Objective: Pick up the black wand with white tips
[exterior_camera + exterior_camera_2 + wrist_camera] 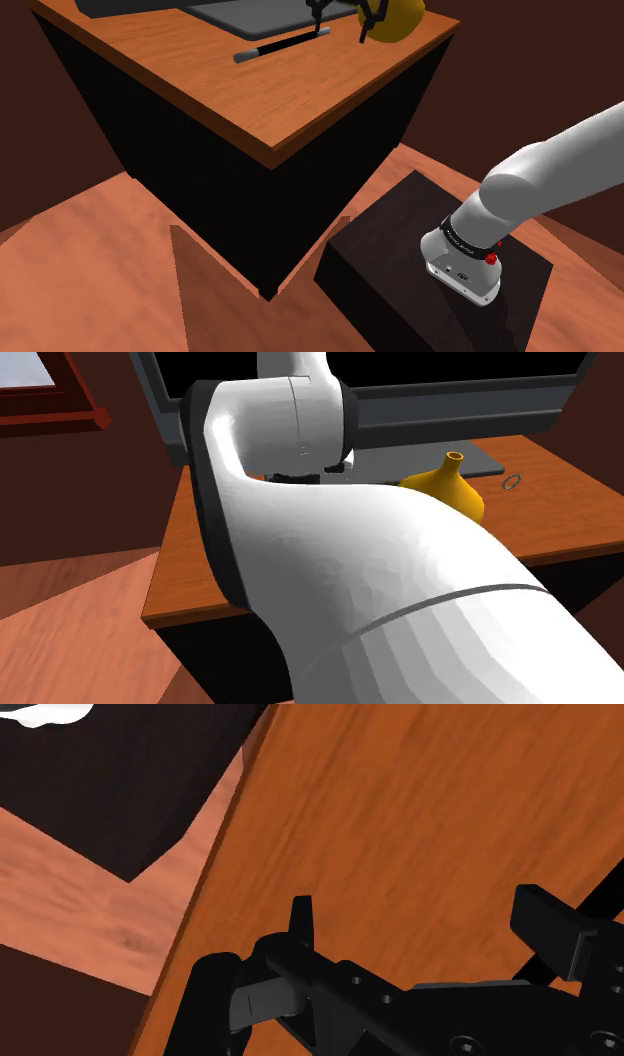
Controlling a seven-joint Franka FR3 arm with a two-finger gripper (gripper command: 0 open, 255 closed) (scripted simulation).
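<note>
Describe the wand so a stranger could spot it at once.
Start at the wooden desk in the shoulder view. Left of the yellow vase, just in front of the dark grey mat, lies the wand. It is the only thin stick there, black with pale grey ends.

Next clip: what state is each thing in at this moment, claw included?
claw: open, empty, over the desk
black wand: lying flat on the desk, not gripped
yellow vase: standing upright on the desk
small ring: lying flat on the desk
</note>
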